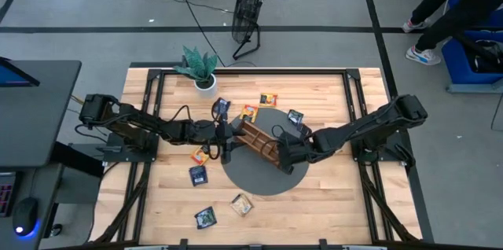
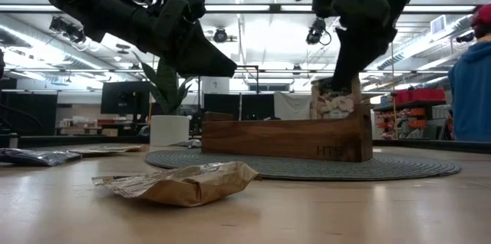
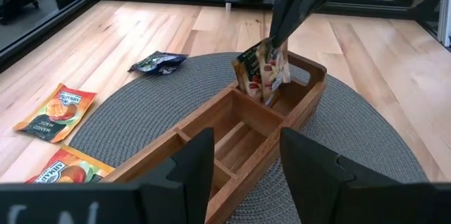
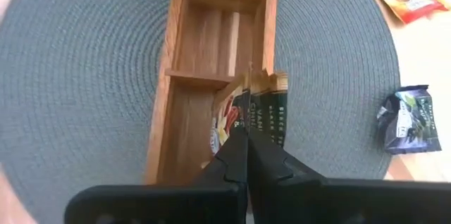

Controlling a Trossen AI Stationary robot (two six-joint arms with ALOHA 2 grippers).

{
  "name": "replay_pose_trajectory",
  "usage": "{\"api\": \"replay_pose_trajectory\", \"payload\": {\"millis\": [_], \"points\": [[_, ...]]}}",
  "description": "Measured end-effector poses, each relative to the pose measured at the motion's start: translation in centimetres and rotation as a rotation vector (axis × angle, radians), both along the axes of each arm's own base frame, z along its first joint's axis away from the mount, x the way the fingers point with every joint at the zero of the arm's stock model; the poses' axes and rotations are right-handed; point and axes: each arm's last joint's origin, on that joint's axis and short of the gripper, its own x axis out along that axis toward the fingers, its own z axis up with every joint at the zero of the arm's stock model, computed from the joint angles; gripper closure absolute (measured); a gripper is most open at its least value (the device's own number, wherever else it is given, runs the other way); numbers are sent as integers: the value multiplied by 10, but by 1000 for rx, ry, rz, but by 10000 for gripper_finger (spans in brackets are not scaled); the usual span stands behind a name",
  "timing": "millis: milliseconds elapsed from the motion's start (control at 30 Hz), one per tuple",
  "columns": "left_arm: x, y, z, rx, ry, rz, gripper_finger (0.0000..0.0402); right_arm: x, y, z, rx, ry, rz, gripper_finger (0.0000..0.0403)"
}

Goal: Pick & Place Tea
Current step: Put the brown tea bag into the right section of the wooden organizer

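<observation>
A plant [image 1: 199, 67] is seen at the table's [image 1: 330, 203] far edge, a fan [image 1: 247, 14] on the floor beyond. A wooden tray [image 1: 255, 141] lies on a round grey mat [image 1: 259, 178]. Sachets [image 1: 198, 174] are scattered flat around the mat: dark, orange and beige. The right gripper [image 4: 246, 155] is closed on a beige and dark sachet [image 4: 264, 111], held upright in the tray's end compartment. The left gripper [image 3: 243, 160] is held part open, empty, over the tray's other end.
</observation>
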Motion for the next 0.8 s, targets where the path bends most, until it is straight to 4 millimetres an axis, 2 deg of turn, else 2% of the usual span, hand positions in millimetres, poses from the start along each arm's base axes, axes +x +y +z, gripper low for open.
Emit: {"api": "replay_pose_trajectory", "payload": {"millis": [167, 333, 800], "points": [[0, 0, 0, 0, 1, 0, 236, 3, 1, -13, -27, 50, -3, 403], [0, 0, 0, -1, -4, 0, 236, 4, 1, -15, -33, 52, 0, 392], [0, 0, 0, -1, -4, 0, 236, 4, 1, -13, -50, 59, 31, 300]]}}
